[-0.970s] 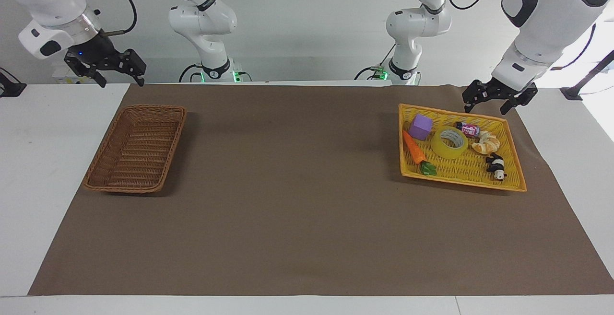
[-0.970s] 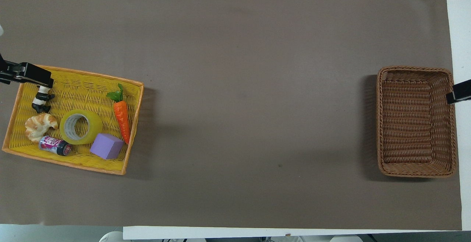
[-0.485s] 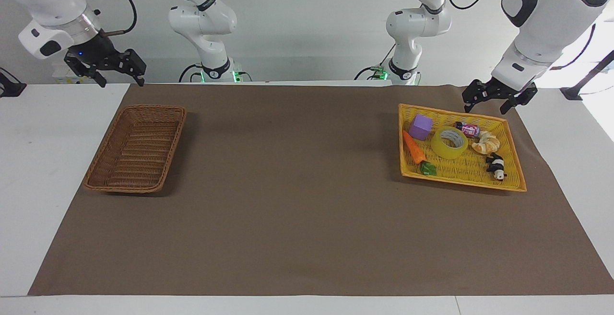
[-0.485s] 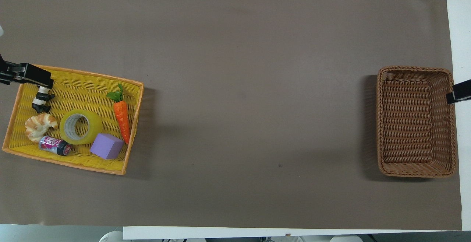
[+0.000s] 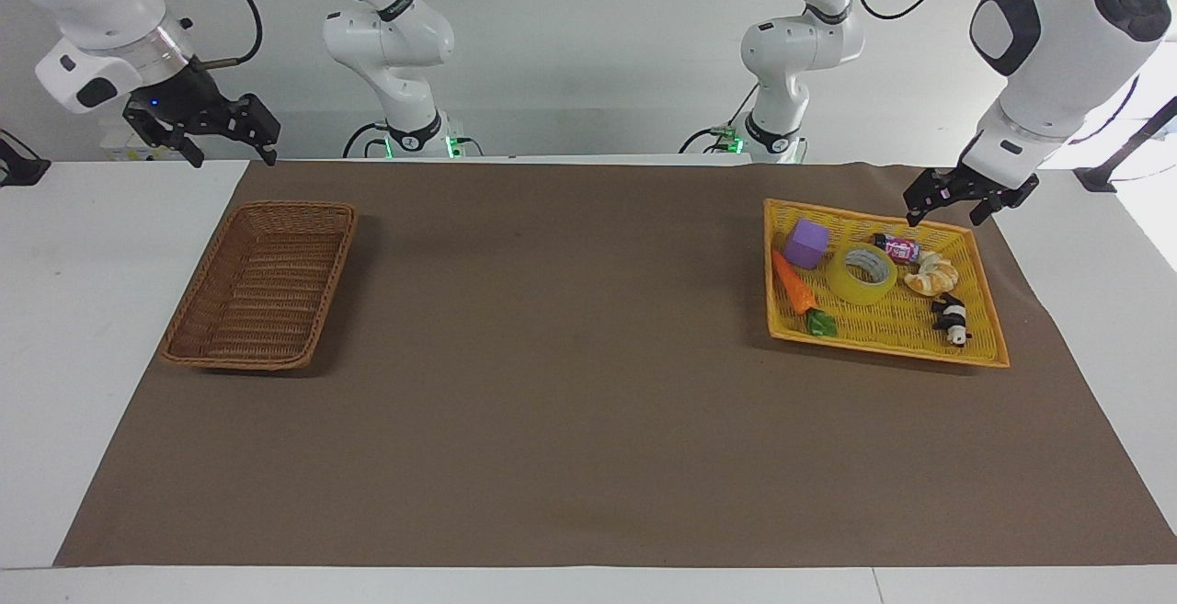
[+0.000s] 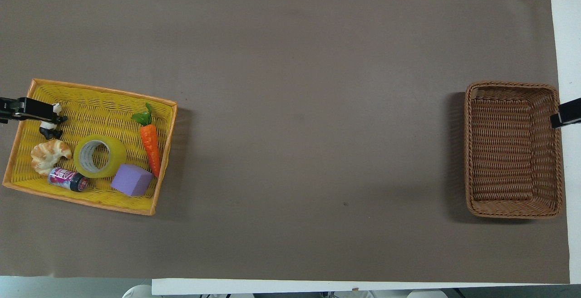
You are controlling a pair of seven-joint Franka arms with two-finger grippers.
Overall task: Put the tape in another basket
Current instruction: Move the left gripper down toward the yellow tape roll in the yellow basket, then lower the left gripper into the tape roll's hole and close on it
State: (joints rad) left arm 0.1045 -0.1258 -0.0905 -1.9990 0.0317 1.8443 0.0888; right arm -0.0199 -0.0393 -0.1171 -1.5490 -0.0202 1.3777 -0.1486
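The tape is a yellow roll lying flat in the middle of the flat yellow woven tray. It also shows in the overhead view, and so does the tray. The brown wicker basket stands empty at the right arm's end of the table, also seen from overhead. My left gripper hangs open and empty over the tray's edge at the left arm's end. My right gripper waits, open and empty, in the air by the basket.
In the tray around the tape lie a purple cube, a toy carrot, a small can, a croissant and a panda figure. A brown mat covers the table between tray and basket.
My left gripper has turned and shifted a little over the tray's edge by the panda. The right arm, the tape and the basket have not moved.
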